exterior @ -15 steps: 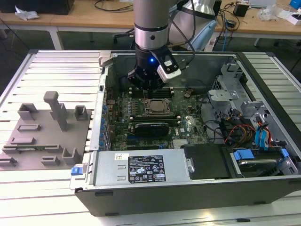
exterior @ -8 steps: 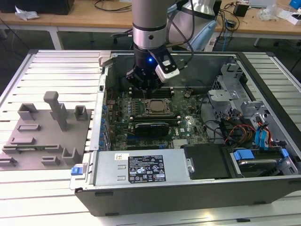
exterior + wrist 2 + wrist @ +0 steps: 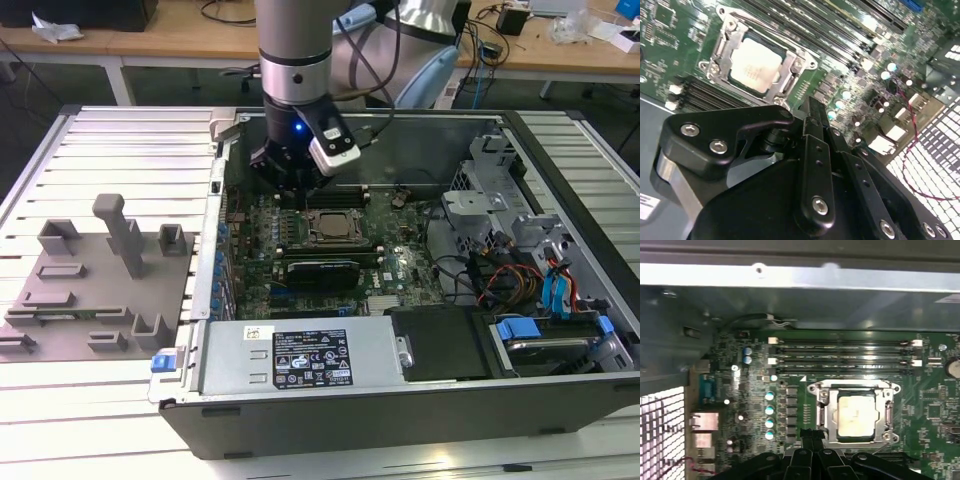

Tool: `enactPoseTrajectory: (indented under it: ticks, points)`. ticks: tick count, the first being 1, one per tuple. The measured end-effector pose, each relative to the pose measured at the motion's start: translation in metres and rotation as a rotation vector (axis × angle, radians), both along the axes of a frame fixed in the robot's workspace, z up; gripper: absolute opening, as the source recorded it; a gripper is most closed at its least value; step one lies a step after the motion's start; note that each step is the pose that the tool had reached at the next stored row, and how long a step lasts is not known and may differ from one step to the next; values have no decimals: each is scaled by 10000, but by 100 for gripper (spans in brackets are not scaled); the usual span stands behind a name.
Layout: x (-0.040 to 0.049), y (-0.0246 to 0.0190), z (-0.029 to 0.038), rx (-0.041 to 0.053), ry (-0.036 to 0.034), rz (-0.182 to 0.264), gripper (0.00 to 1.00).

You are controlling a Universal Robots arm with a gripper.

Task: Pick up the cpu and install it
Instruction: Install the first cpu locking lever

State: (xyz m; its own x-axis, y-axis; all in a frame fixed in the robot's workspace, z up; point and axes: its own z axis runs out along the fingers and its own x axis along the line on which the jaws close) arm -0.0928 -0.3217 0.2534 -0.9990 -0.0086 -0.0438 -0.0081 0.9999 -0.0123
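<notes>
My jaws (image 3: 289, 186) hang inside the open case (image 3: 400, 410), low over the far left part of the motherboard (image 3: 402, 236) as the exterior view shows it, just beyond the socket (image 3: 306, 231). In both wrist views the jaws (image 3: 812, 436) (image 3: 810, 104) are drawn narrow, tips together, with nothing between them. The cpu (image 3: 856, 415) (image 3: 754, 65) lies flat in the socket (image 3: 822, 410), silvery top up, metal frame around it, apart from my jaws. A grey fixture plate (image 3: 90, 290) rests on the worktop (image 3: 120, 140) at the exterior view's left, beside the case.
</notes>
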Motion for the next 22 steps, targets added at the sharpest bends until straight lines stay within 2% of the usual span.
enactPoseTrajectory:
  ticks: [2,3,4,6,9,10,17,22]
  points:
    - [-23,0,0,76,-6,0,11]
    - [-28,0,0,163,-13,3,11]
    - [-33,0,0,273,-20,3,11]
    - [-42,0,0,571,-44,1,11]
    - [-50,0,0,914,-74,1,11]
    - [-51,0,0,1001,-81,0,11]
    - [-51,1,8,1020,-80,2,11]
    - [-48,5,81,1021,-80,-2,11]
